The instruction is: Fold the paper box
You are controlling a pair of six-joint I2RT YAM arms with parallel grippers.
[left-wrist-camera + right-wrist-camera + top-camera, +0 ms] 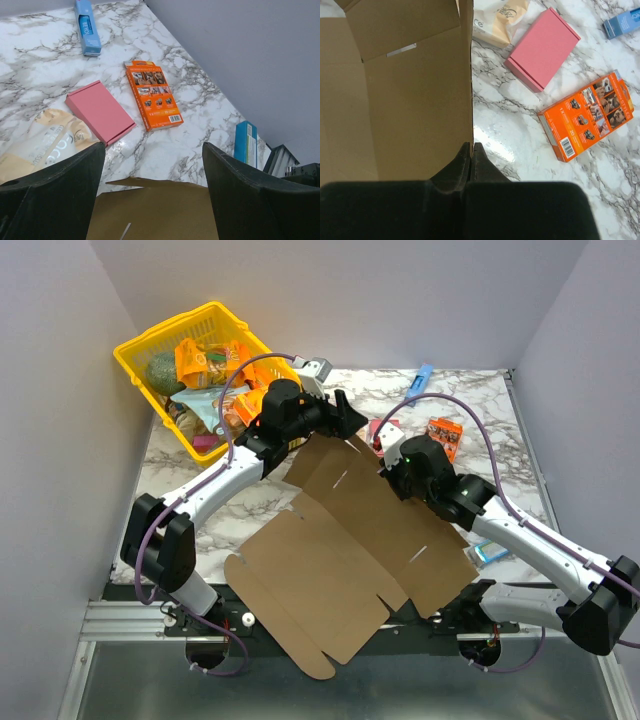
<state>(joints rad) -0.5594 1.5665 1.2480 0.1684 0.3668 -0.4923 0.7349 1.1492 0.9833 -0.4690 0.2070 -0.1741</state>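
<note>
The paper box (345,550) is a big brown cardboard sheet with flaps and slits, unfolded across the table's near half and overhanging the front edge. My right gripper (394,468) is shut on the sheet's far right edge; in the right wrist view its fingertips (465,156) pinch the edge of the panel (415,100), one on each side. My left gripper (352,423) hovers open over the sheet's far corner. In the left wrist view, that far flap (155,210) lies low between the wide-apart fingers (55,190), touching neither.
A yellow basket (140,345) full of packets stands at the back left. Beyond the sheet lie a pink box (100,111), an orange printed box (153,93), a beige pouch (47,140), a slim blue box (87,27) and a blue carton (246,142).
</note>
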